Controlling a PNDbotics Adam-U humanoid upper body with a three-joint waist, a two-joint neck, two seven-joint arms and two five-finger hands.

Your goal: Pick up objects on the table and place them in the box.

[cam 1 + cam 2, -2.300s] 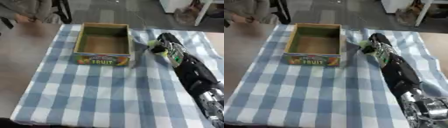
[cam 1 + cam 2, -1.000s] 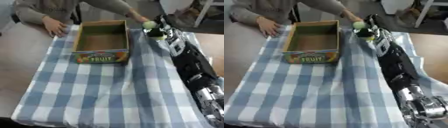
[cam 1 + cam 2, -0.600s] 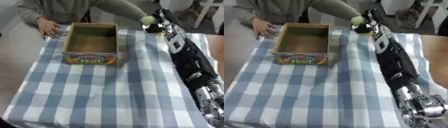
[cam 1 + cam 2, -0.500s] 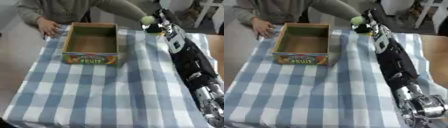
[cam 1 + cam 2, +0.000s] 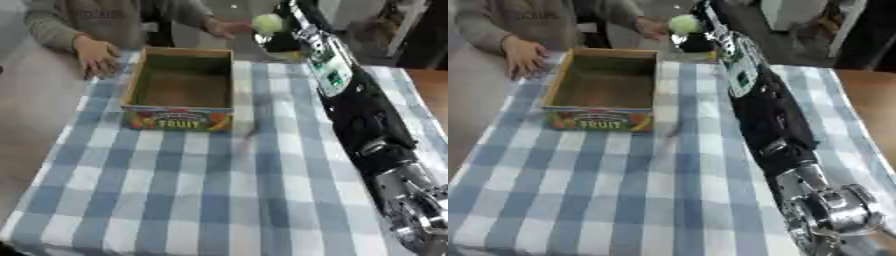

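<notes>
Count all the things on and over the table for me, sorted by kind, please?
Round pale green fruit, held up between the person's hand and the right robot hand: 1
Open cardboard box marked FRUIT: 1
Blue and white checked tablecloth: 1
Total: 3

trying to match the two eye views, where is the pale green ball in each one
Left eye view: the green ball is at the top, right of centre, past the far right corner of the box.
Right eye view: the green ball is at the top, about centre, above the same corner.
Shared landmark: the box's front label reading FRUIT.
</notes>
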